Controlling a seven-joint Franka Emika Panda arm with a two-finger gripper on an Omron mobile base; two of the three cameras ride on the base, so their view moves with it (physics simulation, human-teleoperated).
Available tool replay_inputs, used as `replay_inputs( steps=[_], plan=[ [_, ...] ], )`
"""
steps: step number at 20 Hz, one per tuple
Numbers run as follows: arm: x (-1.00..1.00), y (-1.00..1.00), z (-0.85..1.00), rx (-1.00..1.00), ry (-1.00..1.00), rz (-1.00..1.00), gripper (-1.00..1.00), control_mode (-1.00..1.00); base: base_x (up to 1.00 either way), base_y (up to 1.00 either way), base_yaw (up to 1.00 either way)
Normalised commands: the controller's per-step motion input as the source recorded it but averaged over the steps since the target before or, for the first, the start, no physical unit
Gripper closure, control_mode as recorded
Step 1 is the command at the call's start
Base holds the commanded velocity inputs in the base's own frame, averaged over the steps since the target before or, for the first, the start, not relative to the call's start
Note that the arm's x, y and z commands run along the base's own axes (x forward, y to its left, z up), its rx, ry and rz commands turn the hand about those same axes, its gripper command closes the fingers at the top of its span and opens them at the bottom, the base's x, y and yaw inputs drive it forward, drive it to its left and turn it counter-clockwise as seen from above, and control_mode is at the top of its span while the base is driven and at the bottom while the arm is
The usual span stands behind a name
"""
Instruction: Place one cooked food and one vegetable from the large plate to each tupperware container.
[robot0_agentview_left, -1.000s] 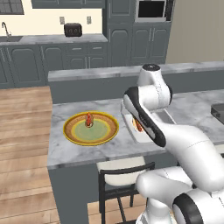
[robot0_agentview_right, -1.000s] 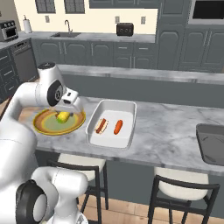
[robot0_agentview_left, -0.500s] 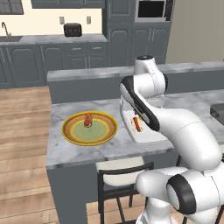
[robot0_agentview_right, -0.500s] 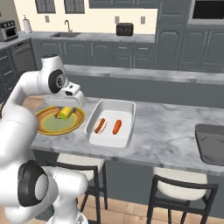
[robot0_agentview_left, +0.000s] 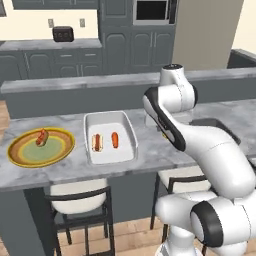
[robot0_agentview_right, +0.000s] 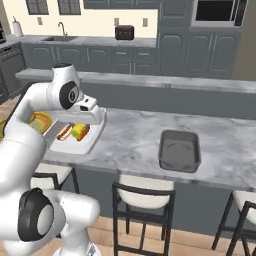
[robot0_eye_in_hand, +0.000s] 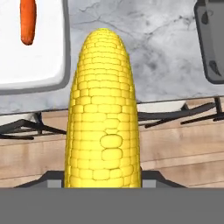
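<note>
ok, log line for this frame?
gripper: shut on corn cob | above counter between white container and grey container | white: hot dog, carrot

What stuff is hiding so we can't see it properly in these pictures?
- Pincer fingertips: in the hand view, the corn cob covers them.
- Dark grey container: cut off by the hand view's right edge.
- Large plate: in the right base view, mostly behind the robot's arm.
- Food on the large plate: too small in the left base view to name.
</note>
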Motion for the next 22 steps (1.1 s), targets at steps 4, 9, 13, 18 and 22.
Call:
replay_inputs(
  steps=[4, 9, 13, 18, 22],
  plan=[
    [0.00, 0.00, 0.00, 0.00, 0.00, 0.00, 1.00, 1.00, 0.08, -1.00, 0.00],
    [0.00, 0.00, 0.00, 0.00, 0.00, 0.00, 1.00, 1.00, 0.24, -0.84, 0.00],
    [0.00, 0.00, 0.00, 0.00, 0.00, 0.00, 1.00, 1.00, 0.45, -0.71, 0.00],
    [0.00, 0.00, 0.00, 0.00, 0.00, 0.00, 1.00, 1.00, 0.55, -0.37, 0.01],
    [0.19, 0.00, -0.02, 0.00, 0.00, 0.04, 1.00, -1.00, 0.00, 0.00, 0.00]
  ],
)
